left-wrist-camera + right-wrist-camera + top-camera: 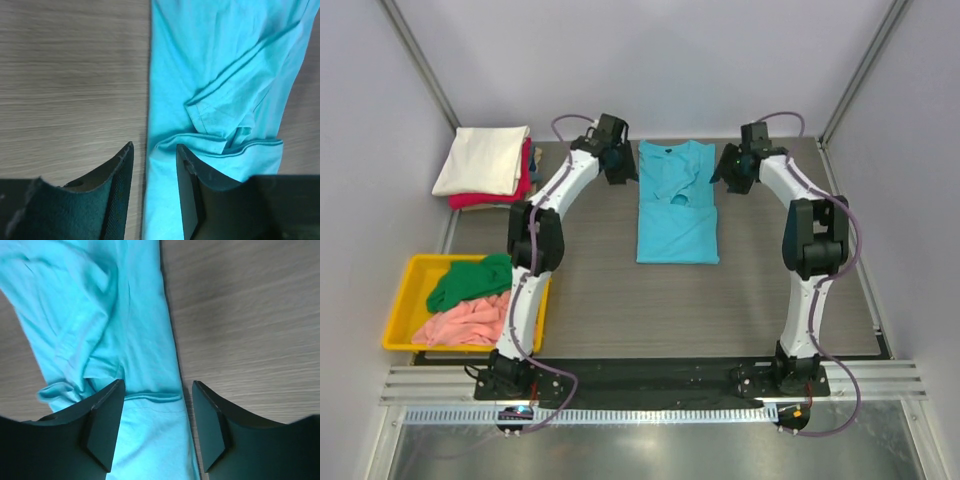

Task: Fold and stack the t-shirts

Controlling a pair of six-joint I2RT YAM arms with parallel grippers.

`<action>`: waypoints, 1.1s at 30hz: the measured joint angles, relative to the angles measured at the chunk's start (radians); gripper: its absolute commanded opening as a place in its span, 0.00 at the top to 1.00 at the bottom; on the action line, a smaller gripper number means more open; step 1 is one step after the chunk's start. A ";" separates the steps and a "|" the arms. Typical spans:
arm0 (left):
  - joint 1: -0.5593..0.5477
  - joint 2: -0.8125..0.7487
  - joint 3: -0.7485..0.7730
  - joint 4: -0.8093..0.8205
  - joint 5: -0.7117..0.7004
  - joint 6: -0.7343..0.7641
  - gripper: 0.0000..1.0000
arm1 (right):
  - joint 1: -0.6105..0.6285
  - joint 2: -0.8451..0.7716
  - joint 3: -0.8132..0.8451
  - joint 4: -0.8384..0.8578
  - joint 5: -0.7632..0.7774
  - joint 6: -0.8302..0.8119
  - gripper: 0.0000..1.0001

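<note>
the turquoise t-shirt (677, 225) lies on the table (600, 300), sides folded in, its long axis running from the far side toward the arm bases. the left hand (617, 160) hangs over its far left edge and the right hand (738, 168) over its far right edge, both released and holding nothing. the collar end is nearest both hands, so the next fold probably brings it toward the hem.
</note>
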 measured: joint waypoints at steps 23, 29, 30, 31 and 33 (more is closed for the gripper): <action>-0.091 -0.716 -1.254 0.459 0.120 -0.100 0.55 | -0.012 -0.601 -0.905 0.121 -0.218 0.029 0.35; -0.102 -0.719 -1.365 0.639 0.157 -0.154 0.50 | -0.008 -0.590 -0.956 0.239 -0.269 0.054 0.37; -0.106 -0.719 -1.374 0.664 0.159 -0.161 0.47 | -0.008 -0.582 -0.957 0.261 -0.278 0.057 0.37; -0.108 -0.719 -1.380 0.685 0.161 -0.166 0.46 | -0.008 -0.575 -0.958 0.284 -0.286 0.062 0.37; -0.113 -0.719 -1.388 0.725 0.163 -0.179 0.45 | -0.008 -0.566 -0.960 0.316 -0.291 0.069 0.37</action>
